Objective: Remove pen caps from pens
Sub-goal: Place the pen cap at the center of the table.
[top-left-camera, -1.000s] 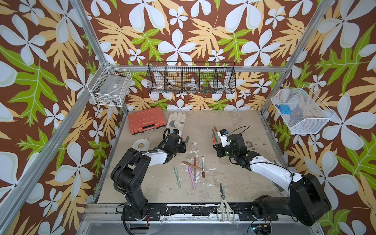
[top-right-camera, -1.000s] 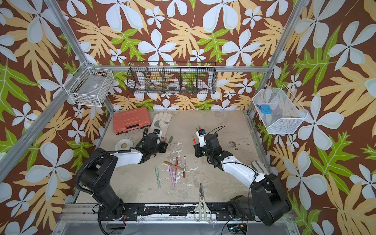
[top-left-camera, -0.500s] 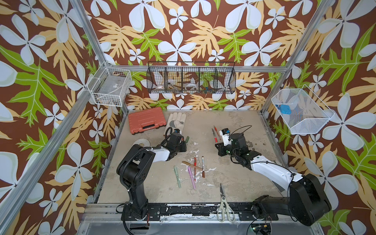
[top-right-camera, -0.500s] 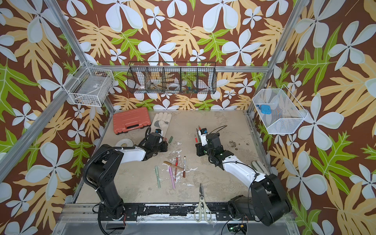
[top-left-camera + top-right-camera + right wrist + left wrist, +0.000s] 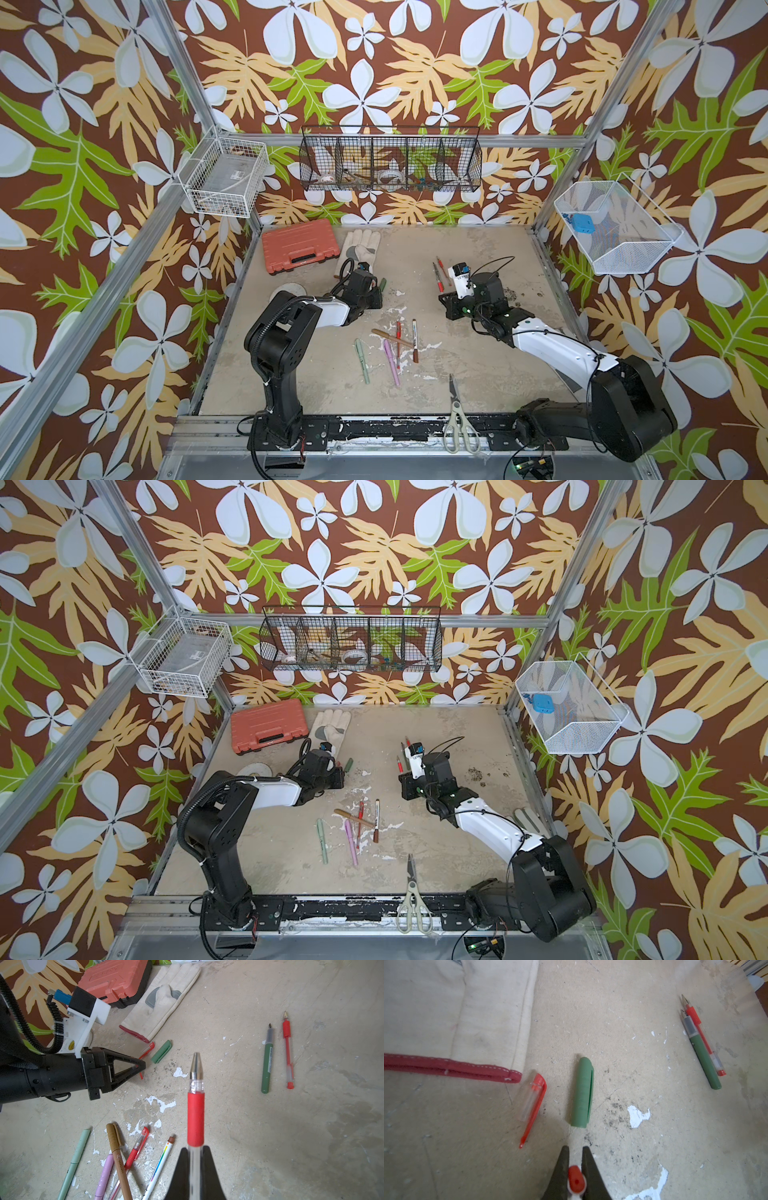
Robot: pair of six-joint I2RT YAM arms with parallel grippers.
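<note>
Pens (image 5: 267, 1064), perhaps eight; caps (image 5: 582, 1093) off, three

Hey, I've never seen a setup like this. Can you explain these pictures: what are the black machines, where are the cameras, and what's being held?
They are two robot arms mounted at the front of the table, each ending in a two-fingered gripper. Both top views look down on everything from overhead; the other two pictures come from a camera on each wrist. The right gripper is shut on a red-and-clear pen with its tip bare. The left gripper is shut on a red pen cap. On the table lie a loose dark green cap, a loose red-and-clear cap, two uncapped pens, a bunch of capped pens, scissors, a glove and an orange case.
</note>
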